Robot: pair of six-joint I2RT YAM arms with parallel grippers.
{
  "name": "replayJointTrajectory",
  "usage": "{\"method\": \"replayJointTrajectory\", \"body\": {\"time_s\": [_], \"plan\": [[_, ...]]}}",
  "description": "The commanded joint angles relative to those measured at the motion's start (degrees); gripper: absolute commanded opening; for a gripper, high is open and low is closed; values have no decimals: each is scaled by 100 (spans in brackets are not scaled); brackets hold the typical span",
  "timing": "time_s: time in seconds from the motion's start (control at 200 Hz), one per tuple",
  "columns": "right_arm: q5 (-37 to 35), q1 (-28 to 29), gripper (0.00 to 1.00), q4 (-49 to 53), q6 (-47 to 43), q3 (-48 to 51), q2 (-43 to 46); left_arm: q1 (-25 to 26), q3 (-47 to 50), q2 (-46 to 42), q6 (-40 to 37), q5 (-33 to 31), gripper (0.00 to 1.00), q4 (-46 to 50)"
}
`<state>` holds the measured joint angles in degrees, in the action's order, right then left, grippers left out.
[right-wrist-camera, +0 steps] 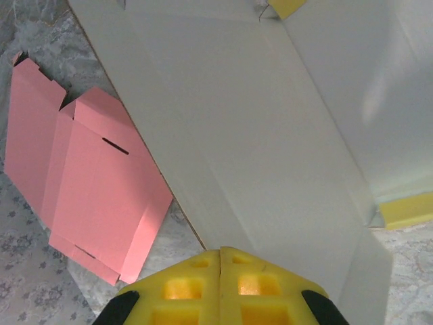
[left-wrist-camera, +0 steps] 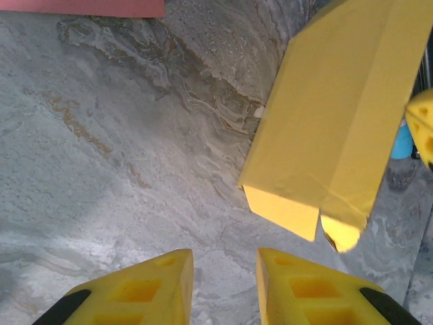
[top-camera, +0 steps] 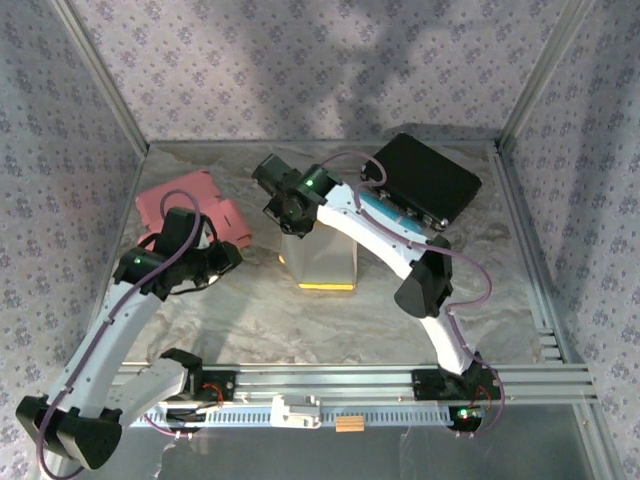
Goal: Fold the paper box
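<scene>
Yellow: one paper box [left-wrist-camera: 331,101]; pink: one flat sheet [right-wrist-camera: 88,183].

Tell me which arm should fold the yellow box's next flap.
Left, likely. The left gripper is open, empty and facing the yellow box, whose end flaps are unfolded. The right gripper is shut at the box's white inner panel, possibly steadying it.
</scene>
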<state>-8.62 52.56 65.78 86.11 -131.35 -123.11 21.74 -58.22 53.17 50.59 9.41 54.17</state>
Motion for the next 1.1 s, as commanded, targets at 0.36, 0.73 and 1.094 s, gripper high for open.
{"method": "replayJointTrajectory", "body": {"time_s": [0.36,0.73,1.094], "plan": [[-322,10,0,560,487,-360,-4,-101,17,58,-267,254,38,79],[158,-460,41,389,-1402,-462,14,-100,201,-29,-238,361,38,-55],[958,-580,66,674,-2693,-1284,-643,-108,355,-39,-131,57,38,-87]]}}
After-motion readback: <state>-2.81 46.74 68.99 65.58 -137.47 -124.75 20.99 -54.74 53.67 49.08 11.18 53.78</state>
